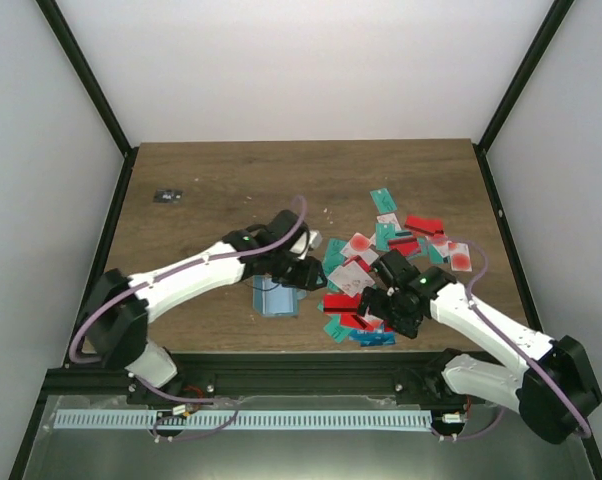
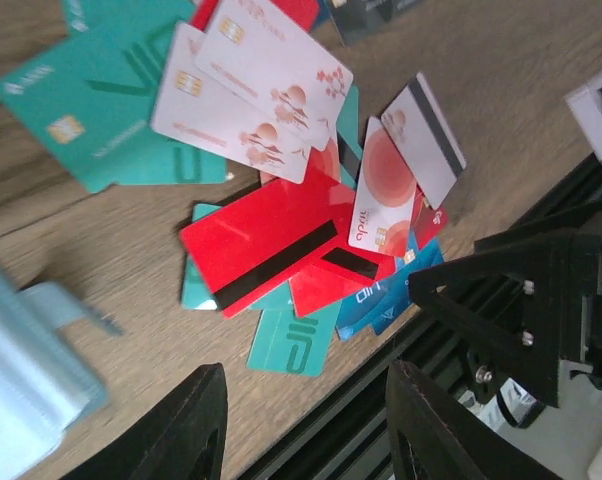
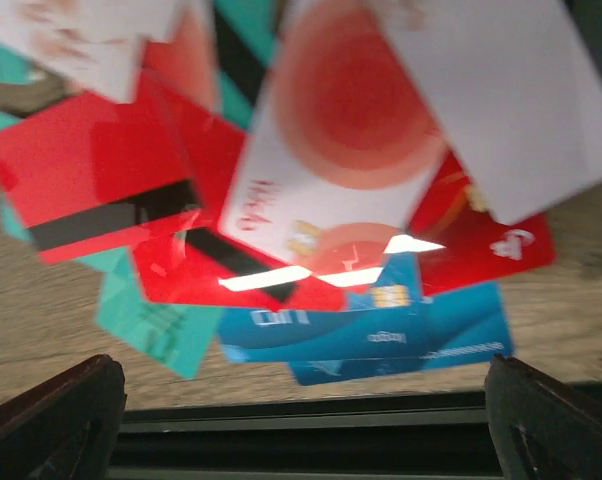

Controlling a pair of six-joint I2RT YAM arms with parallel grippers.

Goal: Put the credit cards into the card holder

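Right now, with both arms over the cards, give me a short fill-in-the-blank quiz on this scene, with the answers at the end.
1. The right gripper hangs over the credit cards with its jaws ____.
2. In the left wrist view, the big red card shows a ____ stripe.
3. From the top camera, the card holder lies to the ____ of the credit cards.
4. The small dark object sits near the far ____ corner of the table.
Answers: open; black; left; left.
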